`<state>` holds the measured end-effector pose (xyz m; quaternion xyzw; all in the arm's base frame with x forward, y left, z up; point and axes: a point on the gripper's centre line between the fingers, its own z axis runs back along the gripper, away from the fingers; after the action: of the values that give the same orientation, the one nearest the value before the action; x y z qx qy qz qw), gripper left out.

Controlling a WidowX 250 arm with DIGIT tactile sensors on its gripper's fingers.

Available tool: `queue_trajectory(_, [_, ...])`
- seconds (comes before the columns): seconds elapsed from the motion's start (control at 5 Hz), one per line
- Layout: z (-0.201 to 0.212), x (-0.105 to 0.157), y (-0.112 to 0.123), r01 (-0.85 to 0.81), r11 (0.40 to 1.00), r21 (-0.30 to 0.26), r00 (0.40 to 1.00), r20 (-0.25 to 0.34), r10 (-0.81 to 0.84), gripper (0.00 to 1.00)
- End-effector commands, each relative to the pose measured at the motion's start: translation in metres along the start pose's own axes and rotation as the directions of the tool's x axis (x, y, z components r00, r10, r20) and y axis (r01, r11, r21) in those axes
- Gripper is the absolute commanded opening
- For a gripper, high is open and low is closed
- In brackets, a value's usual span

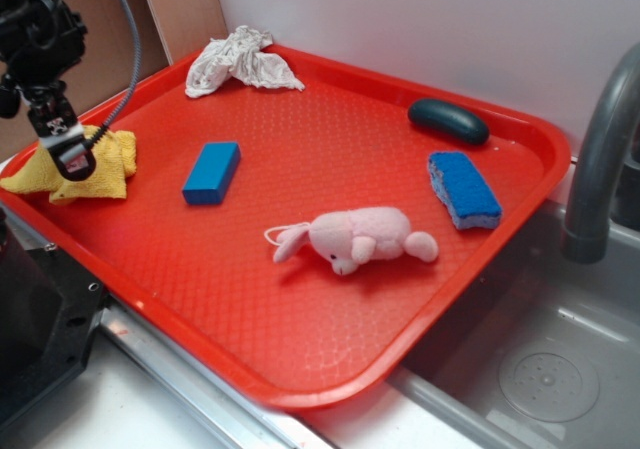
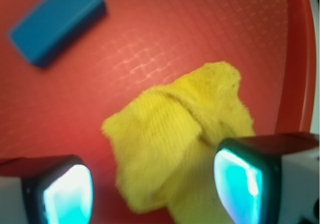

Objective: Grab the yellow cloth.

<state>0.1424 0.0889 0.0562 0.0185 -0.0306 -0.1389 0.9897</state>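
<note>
The yellow cloth (image 1: pixel 100 164) lies bunched at the left corner of the red tray (image 1: pixel 330 129). My gripper (image 1: pixel 70 159) hangs right over it, in front of it in the exterior view. In the wrist view the yellow cloth (image 2: pixel 185 144) fills the space between the two pads, and my gripper (image 2: pixel 152 191) is open, with one pad (image 2: pixel 67 194) clear of the fabric at the left and the other pad (image 2: pixel 240 184) close to its right side. The cloth's lower edge is cut off by the frame.
A blue block (image 1: pixel 211 172) (image 2: pixel 55 22) lies just right of the cloth. A white-grey rag (image 1: pixel 240 61) sits at the tray's back, a pink plush toy (image 1: pixel 355 237) in the middle, a blue sponge (image 1: pixel 464 189) and a dark oval object (image 1: pixel 448 120) at the right. A sink and faucet (image 1: pixel 600 159) adjoin the tray.
</note>
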Motion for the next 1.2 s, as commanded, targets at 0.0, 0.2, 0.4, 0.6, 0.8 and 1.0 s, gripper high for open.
queue_trajectory(0.0, [-0.038, -0.01, 0.004, -0.004, 1.0, 0.024, 0.994, -0.108, 0.007, 0.88])
queue_trajectory(0.2, [-0.043, -0.018, 0.007, -0.037, 0.999, 0.032, 0.992, -0.117, 0.041, 0.0])
queue_trajectory(0.4, [-0.039, -0.023, 0.011, -0.064, 0.997, 0.037, 0.99, -0.12, 0.068, 0.0])
queue_trajectory(0.6, [-0.003, -0.036, 0.002, -0.093, 0.995, -0.022, 0.995, -0.042, 0.092, 0.0])
queue_trajectory(0.8, [0.044, 0.001, -0.018, -0.13, 0.99, -0.051, 0.992, -0.011, 0.129, 0.0])
queue_trajectory(1.0, [0.098, 0.038, -0.042, -0.197, 0.975, -0.104, 0.976, 0.071, 0.205, 0.0])
